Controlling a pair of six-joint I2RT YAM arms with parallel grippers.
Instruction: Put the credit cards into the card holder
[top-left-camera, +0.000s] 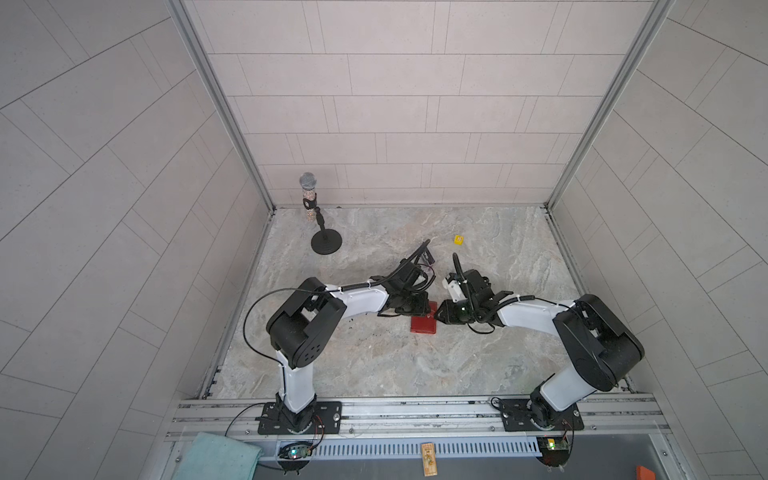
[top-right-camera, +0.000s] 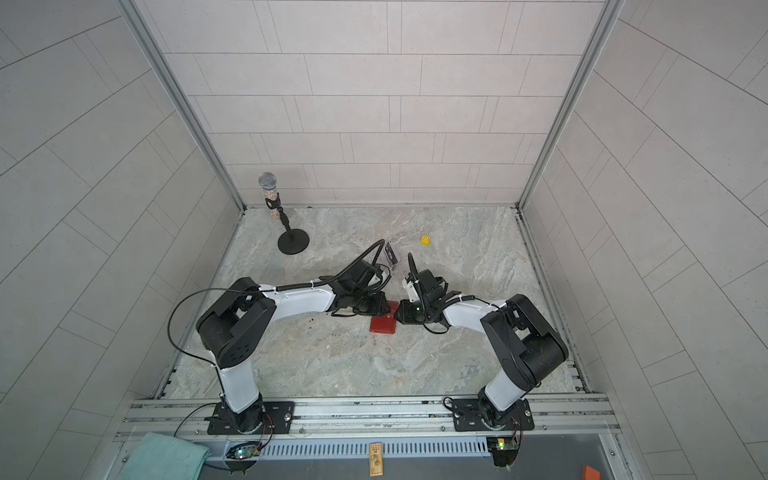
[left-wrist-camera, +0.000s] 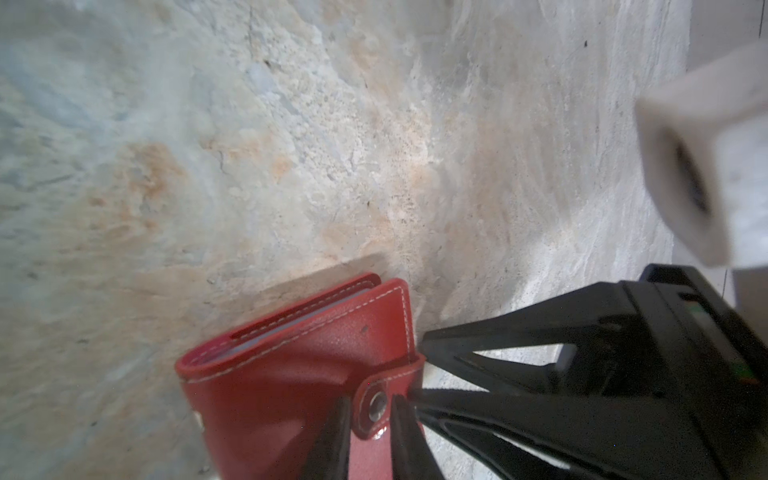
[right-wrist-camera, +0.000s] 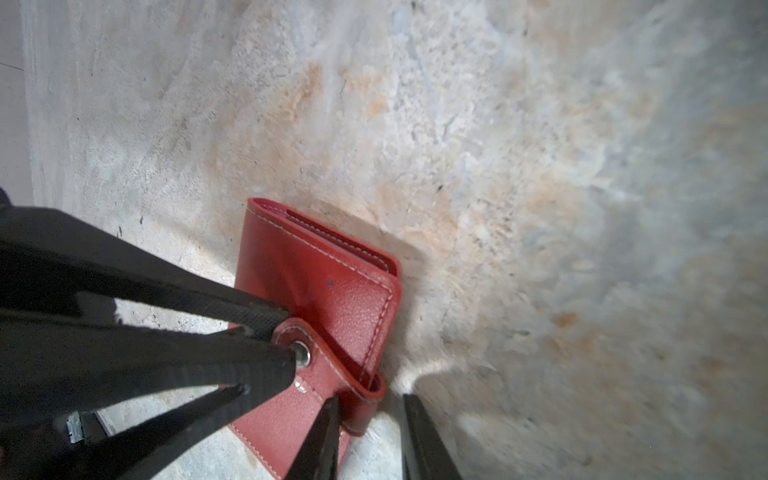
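Observation:
The red card holder (top-left-camera: 423, 325) (top-right-camera: 383, 325) lies closed on the stone table between my two grippers. My left gripper (left-wrist-camera: 371, 401) is shut on its snap-button tab (left-wrist-camera: 376, 406). The right wrist view shows the same fingers (right-wrist-camera: 266, 320) pinching the tab from both sides. My right gripper (right-wrist-camera: 370, 399) is open and straddles the folded strap edge (right-wrist-camera: 365, 397). One finger touches the red leather; the other stands apart over the table. A black credit card (top-right-camera: 390, 253) with white marks stands upright behind the left wrist.
A microphone on a round-based stand (top-left-camera: 327, 243) is at the back left. A small yellow die (top-left-camera: 458, 240) lies behind the right gripper. A teal cloth (top-left-camera: 216, 457) rests on the front rail by the left arm's base.

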